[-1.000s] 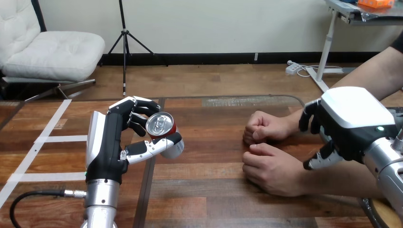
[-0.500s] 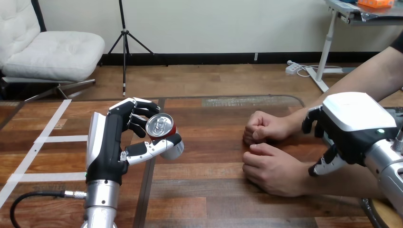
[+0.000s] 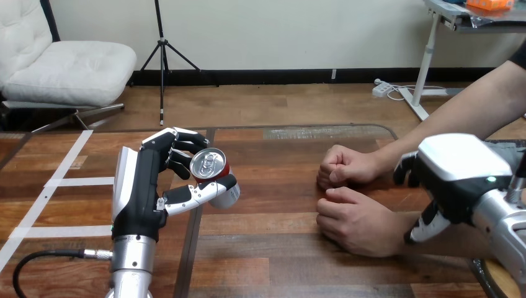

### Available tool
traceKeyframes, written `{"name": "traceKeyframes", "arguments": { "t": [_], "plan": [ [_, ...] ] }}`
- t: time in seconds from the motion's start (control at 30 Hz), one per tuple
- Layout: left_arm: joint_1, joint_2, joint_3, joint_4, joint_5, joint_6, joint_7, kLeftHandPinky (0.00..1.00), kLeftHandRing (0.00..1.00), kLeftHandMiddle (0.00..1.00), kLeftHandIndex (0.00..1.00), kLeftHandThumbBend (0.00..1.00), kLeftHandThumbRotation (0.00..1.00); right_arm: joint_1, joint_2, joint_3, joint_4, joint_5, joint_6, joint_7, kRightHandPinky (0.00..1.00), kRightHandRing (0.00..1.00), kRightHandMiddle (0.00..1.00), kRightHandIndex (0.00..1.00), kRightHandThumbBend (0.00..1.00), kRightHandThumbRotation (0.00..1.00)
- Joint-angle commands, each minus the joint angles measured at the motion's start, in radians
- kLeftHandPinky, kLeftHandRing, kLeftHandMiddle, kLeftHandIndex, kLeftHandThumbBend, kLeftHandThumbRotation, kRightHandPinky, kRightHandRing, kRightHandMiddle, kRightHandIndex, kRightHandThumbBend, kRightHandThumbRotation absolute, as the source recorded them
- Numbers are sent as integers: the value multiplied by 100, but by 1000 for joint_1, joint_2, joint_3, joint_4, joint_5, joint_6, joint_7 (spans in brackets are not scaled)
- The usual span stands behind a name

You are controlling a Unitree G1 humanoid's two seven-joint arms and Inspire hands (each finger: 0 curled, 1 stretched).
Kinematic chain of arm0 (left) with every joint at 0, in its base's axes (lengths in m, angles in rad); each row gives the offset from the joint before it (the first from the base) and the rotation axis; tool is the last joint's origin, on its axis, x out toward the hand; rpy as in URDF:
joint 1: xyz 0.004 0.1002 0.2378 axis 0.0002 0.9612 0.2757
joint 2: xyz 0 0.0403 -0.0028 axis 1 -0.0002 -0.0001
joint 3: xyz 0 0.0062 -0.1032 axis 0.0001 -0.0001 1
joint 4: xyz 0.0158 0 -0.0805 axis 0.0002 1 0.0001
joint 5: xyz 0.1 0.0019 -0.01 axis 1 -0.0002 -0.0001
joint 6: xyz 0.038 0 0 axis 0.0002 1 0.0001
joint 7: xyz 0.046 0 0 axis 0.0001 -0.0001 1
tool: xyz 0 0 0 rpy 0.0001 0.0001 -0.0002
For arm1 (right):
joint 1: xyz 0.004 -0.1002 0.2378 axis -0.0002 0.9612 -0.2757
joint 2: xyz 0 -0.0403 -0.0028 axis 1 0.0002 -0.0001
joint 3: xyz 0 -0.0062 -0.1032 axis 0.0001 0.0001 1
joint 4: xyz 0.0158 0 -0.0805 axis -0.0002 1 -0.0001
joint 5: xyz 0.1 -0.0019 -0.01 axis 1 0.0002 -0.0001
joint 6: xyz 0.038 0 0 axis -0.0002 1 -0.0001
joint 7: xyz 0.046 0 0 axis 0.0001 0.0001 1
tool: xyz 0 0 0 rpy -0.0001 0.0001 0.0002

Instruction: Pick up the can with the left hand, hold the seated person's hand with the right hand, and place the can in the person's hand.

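Glossy metal can (image 3: 211, 169) with bright silver top, held in smooth black-and-white plastic left hand (image 3: 149, 186); brushed silver metal forearm (image 3: 131, 264); table (image 3: 279, 248) of polished, grained wood planks.

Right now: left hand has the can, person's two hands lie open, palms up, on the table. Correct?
One thing is wrong. The head view shows the person's far hand and near hand closed into fists on the table, not open palms up. The left hand does hold the can.
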Motion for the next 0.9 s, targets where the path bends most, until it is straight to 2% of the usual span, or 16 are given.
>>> {"name": "traceKeyframes", "arguments": {
  "t": [0.0, 0.2, 0.47, 0.67, 0.87],
  "plan": [
    [-73, 8, 12, -32, -17, -25, 2, 36, 41, 48, 52, 69, 0, -78, -15, 12, 25, -12, 7, 5, 57, 66, 70, 71, 87, 0],
    [-69, 10, 12, -39, -15, -23, 2, 36, 41, 48, 52, 69, 0, -85, -11, 21, 46, -14, 16, 8, 57, 66, 71, 71, 86, 0],
    [-67, 15, 11, -43, -4, -25, 9, 36, 41, 48, 52, 69, 0, -97, -10, 33, 94, -8, 4, -7, 55, 65, 70, 70, 86, 0],
    [-65, 17, 11, -46, -4, -25, 8, 36, 41, 48, 52, 69, 0, -112, -20, 49, 127, -9, -1, 12, 55, 65, 70, 71, 85, 0],
    [-62, 16, 12, -54, -7, -20, 3, 36, 41, 48, 52, 69, 0, -119, -21, 56, 157, -2, -13, 0, 55, 65, 70, 71, 85, 0]
  ]
}}
